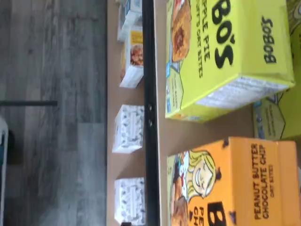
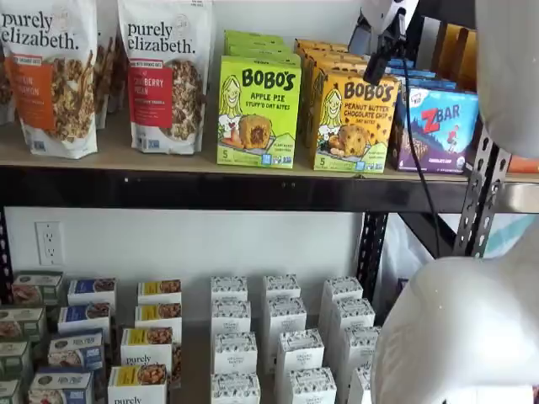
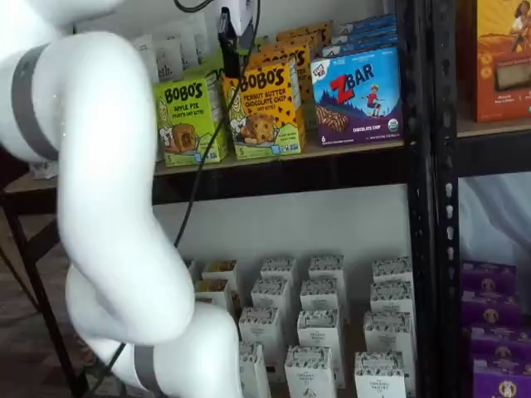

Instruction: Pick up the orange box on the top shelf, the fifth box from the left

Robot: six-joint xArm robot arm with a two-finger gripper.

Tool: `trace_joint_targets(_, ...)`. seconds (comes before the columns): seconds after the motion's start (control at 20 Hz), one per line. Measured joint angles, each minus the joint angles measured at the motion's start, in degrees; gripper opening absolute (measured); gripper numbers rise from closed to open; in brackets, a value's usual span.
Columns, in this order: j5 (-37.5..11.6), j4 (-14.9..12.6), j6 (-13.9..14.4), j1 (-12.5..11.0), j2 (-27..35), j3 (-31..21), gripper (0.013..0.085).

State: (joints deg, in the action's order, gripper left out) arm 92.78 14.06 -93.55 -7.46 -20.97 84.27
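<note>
The orange box point(image 2: 354, 122), a Bobo's Peanut Butter Chocolate Chip carton, stands upright at the front of the top shelf point(image 2: 168, 157), between a green Bobo's Apple Pie carton point(image 2: 257, 114) and a blue ZBar box point(image 2: 438, 126). It shows in both shelf views point(image 3: 265, 108) and in the wrist view point(image 1: 230, 183), beside the green carton point(image 1: 225, 56). My gripper point(image 2: 379, 63) hangs from above, in front of the orange box's upper part, apart from it. Only a black finger shows, side-on point(image 3: 226, 37), so I cannot tell open from shut.
Two Purely Elizabeth bags point(image 2: 164, 76) stand left on the shelf. More orange cartons stand behind the front one. Small white boxes point(image 2: 286, 337) fill the lower shelf. A black rack upright point(image 3: 427, 166) stands right of the ZBar box. My white arm point(image 3: 91, 166) fills the foreground.
</note>
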Motion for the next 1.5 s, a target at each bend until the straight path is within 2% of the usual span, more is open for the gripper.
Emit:
trace_joint_targets(0.2,1.01,-2.17,-0.26,0.33,2.67,2.86,0.085)
trace_joint_targets(0.55,0.96,-5.55,-0.8,0.89,5.11,4.11,0.085)
trace_joint_targets(1.05,-2.92,-6.98,-1.42,0.97,5.57,1.78,0.085)
trace_joint_targets(1.25,-3.02,-8.42,-1.4,1.32,6.03,1.61,0.085)
trace_joint_targets(1.5,-2.13,-8.82,-1.6,1.2,6.8,1.92,0.085)
